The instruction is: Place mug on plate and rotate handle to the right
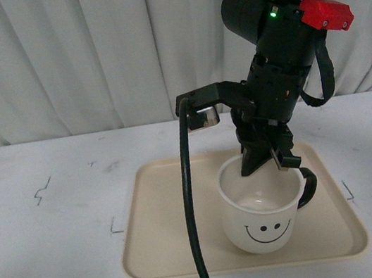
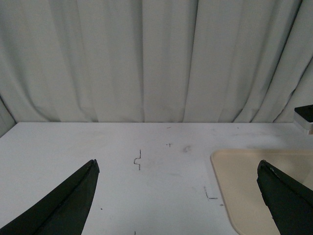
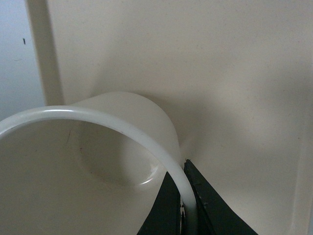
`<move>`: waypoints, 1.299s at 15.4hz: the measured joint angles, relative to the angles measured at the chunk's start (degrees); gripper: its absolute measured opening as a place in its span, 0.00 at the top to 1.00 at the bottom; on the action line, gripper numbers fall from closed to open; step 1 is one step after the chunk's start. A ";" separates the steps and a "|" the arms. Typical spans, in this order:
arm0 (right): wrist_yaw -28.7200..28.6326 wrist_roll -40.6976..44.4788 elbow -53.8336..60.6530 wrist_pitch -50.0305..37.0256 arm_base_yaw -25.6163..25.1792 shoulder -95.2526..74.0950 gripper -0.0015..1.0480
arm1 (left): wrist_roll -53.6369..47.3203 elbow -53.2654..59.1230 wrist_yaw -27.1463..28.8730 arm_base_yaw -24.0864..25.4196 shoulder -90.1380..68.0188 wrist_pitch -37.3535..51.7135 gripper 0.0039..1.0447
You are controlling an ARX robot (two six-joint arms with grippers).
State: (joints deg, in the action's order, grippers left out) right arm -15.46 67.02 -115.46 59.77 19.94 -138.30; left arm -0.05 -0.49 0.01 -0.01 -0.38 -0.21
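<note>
My right pincer (image 1: 267, 160) is clamped on the rim of the mug (image 1: 260, 221), one finger inside and one outside. The mug stands upright on the beige plate (image 1: 162, 253), its black handle (image 1: 310, 186) pointing right. My left pincer (image 2: 177, 169) gapes wide and empty above the white table (image 2: 73, 147).

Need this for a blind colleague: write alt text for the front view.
The right arm's black pincer grips the rim of a cream-white smiley-face mug standing on a beige rectangular tray, its black loop handle pointing right.
</note>
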 joint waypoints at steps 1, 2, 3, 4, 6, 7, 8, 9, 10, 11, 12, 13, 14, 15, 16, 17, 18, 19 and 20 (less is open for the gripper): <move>2.25 -1.07 -1.81 2.03 0.35 -1.29 0.72 | 0.02 0.00 0.00 0.00 0.00 0.02 0.06; -3.69 -0.98 -8.07 6.78 0.22 -1.36 0.34 | 0.02 0.00 0.00 0.00 0.00 0.00 0.06; -7.91 -0.79 -11.56 8.15 0.22 -1.20 0.22 | 0.00 0.00 0.00 0.00 0.00 0.00 0.06; -12.37 -2.32 -14.53 7.41 0.26 0.04 0.08 | 0.02 0.00 -0.02 0.00 0.00 0.00 0.06; -3.06 -9.94 -3.69 -16.31 1.38 7.96 0.14 | 0.00 0.00 -0.02 0.00 0.00 0.04 0.06; 11.26 -21.35 11.69 -39.43 1.44 15.19 0.25 | 0.00 0.00 -0.22 0.00 0.00 0.04 0.06; 20.70 -31.47 25.14 -55.84 1.18 21.46 0.33 | 0.02 0.00 0.13 0.00 0.00 -0.02 0.06; 28.04 -42.73 38.66 -74.05 -0.61 27.85 0.44 | 0.02 0.00 0.15 0.00 0.00 0.04 0.06; 30.73 -54.40 53.37 -93.53 -3.98 35.36 0.58 | 0.02 0.00 0.11 0.00 0.00 0.02 0.06; 30.29 -61.68 68.11 -109.74 -7.41 42.23 0.75 | 0.02 0.00 0.04 0.00 0.00 0.00 0.06; 28.30 -64.50 78.25 -116.54 -8.02 45.99 0.91 | 0.02 0.00 0.00 0.00 0.00 0.00 0.06; 26.40 -64.98 83.34 -117.96 -8.44 48.11 0.98 | 0.02 0.00 0.02 0.00 0.00 0.00 0.06; 25.16 -65.55 87.91 -118.62 -9.25 51.04 0.98 | 0.02 0.00 0.04 0.00 0.00 0.00 0.06; 24.52 -65.90 92.00 -119.45 -11.06 55.04 0.98 | 0.02 0.00 0.04 0.00 0.00 0.00 0.06; 23.98 -66.03 94.60 -119.69 -12.22 57.88 0.98 | 0.02 0.00 0.02 0.00 0.00 0.00 0.06; 23.12 -66.16 97.48 -119.40 -12.94 60.65 0.98 | 0.02 0.00 0.00 0.00 0.00 0.00 0.06; 22.12 -66.18 100.06 -118.75 -13.40 63.23 0.98 | 0.02 0.00 0.02 0.00 0.00 0.00 0.06; 21.22 -66.18 101.92 -118.27 -13.73 65.55 0.98 | 0.02 0.00 0.02 0.00 0.00 0.00 0.06; 20.81 -66.18 103.62 -117.44 -14.51 68.13 0.98 | 0.02 0.00 0.02 0.00 0.00 0.00 0.06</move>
State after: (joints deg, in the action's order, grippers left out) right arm 5.34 0.84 -11.84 -57.67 5.43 -70.17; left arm -0.03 -0.49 0.03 -0.01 -0.38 -0.21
